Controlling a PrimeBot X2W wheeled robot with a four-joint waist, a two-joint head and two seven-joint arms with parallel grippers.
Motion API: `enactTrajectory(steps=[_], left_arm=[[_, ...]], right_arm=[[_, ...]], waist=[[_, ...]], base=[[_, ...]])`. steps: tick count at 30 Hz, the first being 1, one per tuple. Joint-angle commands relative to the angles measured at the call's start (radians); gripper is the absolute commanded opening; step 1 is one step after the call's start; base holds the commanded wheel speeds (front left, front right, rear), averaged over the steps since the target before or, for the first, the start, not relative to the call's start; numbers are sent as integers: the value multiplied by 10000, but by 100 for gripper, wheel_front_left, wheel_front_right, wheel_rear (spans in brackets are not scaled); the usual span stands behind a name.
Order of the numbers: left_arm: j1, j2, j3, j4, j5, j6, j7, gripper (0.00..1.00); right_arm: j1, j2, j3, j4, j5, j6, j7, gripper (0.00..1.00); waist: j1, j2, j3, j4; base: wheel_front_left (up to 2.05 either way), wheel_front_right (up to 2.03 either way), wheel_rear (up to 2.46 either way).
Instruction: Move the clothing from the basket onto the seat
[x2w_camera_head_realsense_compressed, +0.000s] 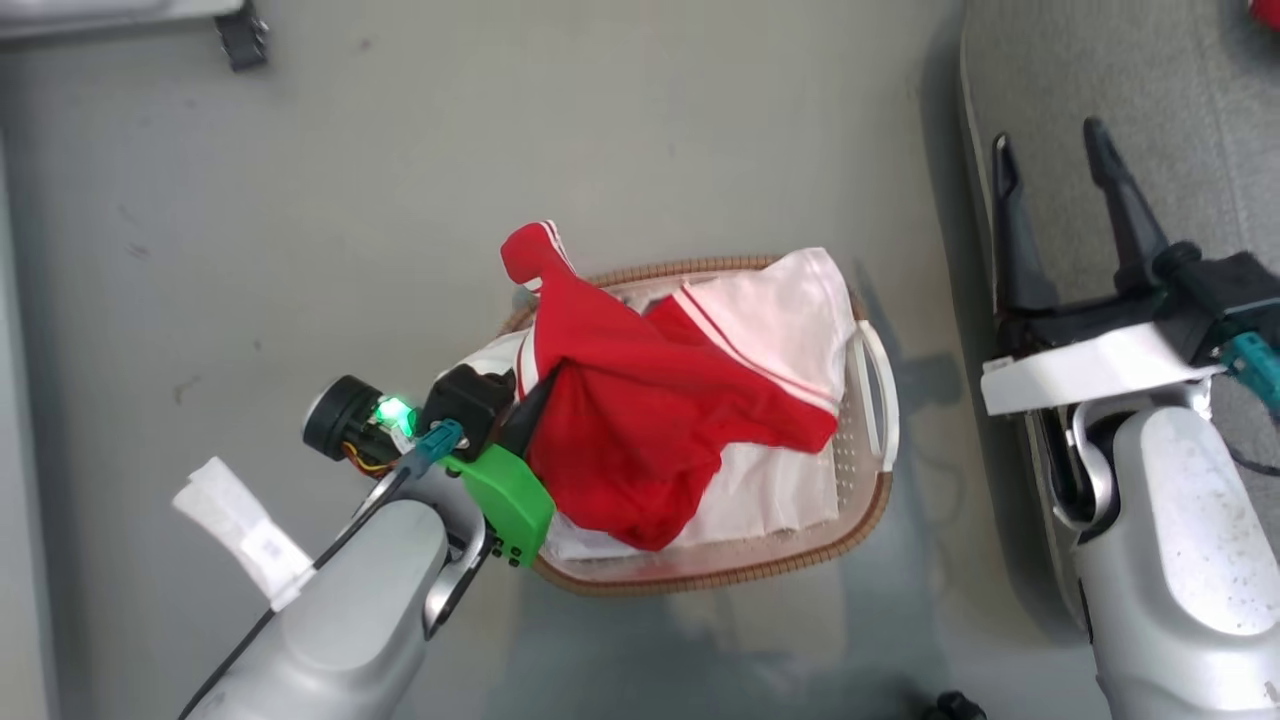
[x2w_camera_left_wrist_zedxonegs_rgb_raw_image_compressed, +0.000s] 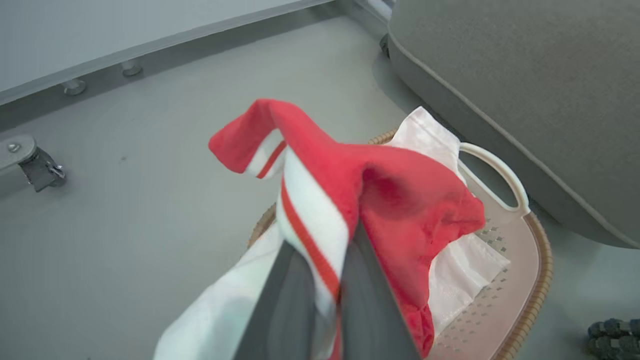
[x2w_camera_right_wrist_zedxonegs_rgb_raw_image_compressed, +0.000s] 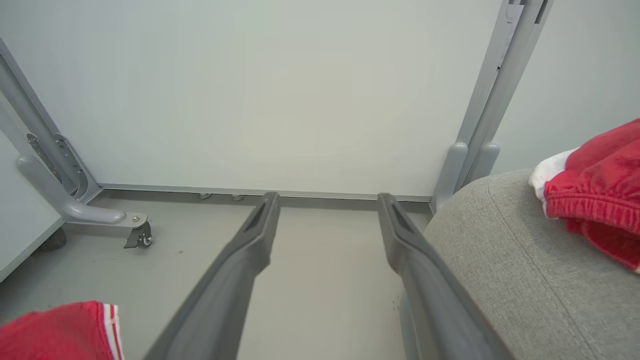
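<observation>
A red garment with white panels and stripes (x2w_camera_head_realsense_compressed: 640, 420) rises out of the cream basket (x2w_camera_head_realsense_compressed: 868, 450) on the floor. My left gripper (x2w_camera_head_realsense_compressed: 545, 395) is shut on its left edge; in the left wrist view the two dark fingers (x2w_camera_left_wrist_zedxonegs_rgb_raw_image_compressed: 295, 305) pinch the red and white cloth (x2w_camera_left_wrist_zedxonegs_rgb_raw_image_compressed: 320, 200). White cloth (x2w_camera_head_realsense_compressed: 790, 310) lies under it in the basket. The grey seat (x2w_camera_head_realsense_compressed: 1170, 90) stands to the right. My right gripper (x2w_camera_head_realsense_compressed: 1050, 150) hangs open over the seat's edge, nothing between its fingers (x2w_camera_right_wrist_zedxonegs_rgb_raw_image_compressed: 255, 240). A second red garment (x2w_camera_right_wrist_zedxonegs_rgb_raw_image_compressed: 595, 195) lies on the seat (x2w_camera_right_wrist_zedxonegs_rgb_raw_image_compressed: 500, 260).
A caster foot (x2w_camera_head_realsense_compressed: 240, 38) of a frame stands at the far left of the floor. In the right wrist view a white wall panel with grey legs and a caster (x2w_camera_right_wrist_zedxonegs_rgb_raw_image_compressed: 140, 235) closes off the far side. A dark object (x2w_camera_left_wrist_zedxonegs_rgb_raw_image_compressed: 615, 335) lies on the floor beside the basket.
</observation>
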Motion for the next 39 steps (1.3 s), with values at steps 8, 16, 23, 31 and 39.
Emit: enactTrajectory(steps=[8, 16, 23, 31, 39], left_arm=[[780, 764, 1077, -1562, 952, 10, -38, 0], [991, 1432, 1531, -2522, 1460, -134, -38, 0], [427, 1980, 1731, -3150, 1478, -224, 71, 0], [-320, 2278, 1820, -3912, 1364, -263, 852, 0], [-1387, 2265, 1546, -4353, 1358, -372, 1601, 0]], right_arm=[[855, -38, 147, 469, -162, -14, -20, 100], [1508, -39, 516, 769, -137, -14, -20, 100], [1808, -38, 1062, 913, 42, -14, -20, 100], [1585, -36, 2359, 1097, 393, -14, -20, 100], [996, -38, 3753, 1336, 823, -14, -20, 100]], waist=[[0, 119, -2418, 571], [0, 119, -3513, 579], [0, 119, -4103, 594], [0, 119, -4380, 581], [0, 119, -4432, 795]], base=[[0, 0, 0], [0, 0, 0], [0, 0, 0], [0, 0, 0], [0, 0, 0]])
